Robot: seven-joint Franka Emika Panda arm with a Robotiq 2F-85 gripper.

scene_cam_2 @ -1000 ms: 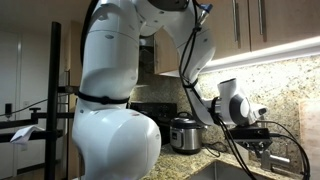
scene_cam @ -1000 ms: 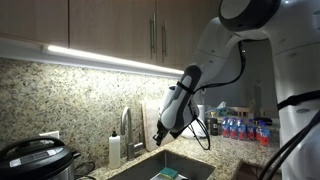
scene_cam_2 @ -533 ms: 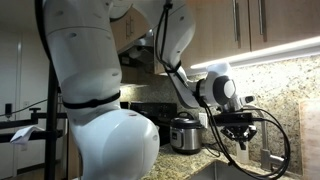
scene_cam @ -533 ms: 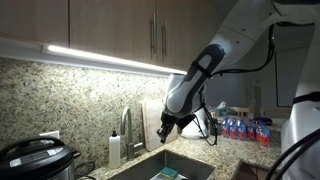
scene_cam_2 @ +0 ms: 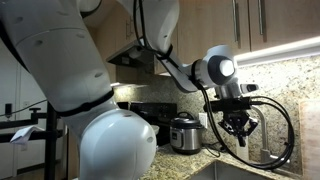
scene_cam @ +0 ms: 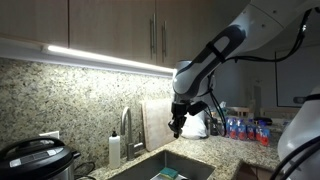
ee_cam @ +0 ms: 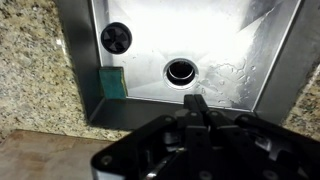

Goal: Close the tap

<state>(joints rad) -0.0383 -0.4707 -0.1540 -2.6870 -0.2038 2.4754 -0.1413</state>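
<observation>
Above the sink [ee_cam: 235, 40], we see the gripper [scene_cam: 176, 126] hanging fingers-down. In the wrist view its fingertips [ee_cam: 197, 101] look pressed together, holding nothing, over the steel basin close to the drain [ee_cam: 181, 71]. A green sponge [ee_cam: 110, 83] lies in the basin's corner. The tap [scene_cam: 127, 128] stands at the sink's back edge, well apart from the gripper. A white soap bottle [scene_cam: 114, 149] is just beside the tap, and a pale cutting board [scene_cam: 155, 120] leans between tap and gripper.

Wooden cabinets [scene_cam: 110, 25] above a lit speckled granite backsplash [scene_cam: 70, 95].
</observation>
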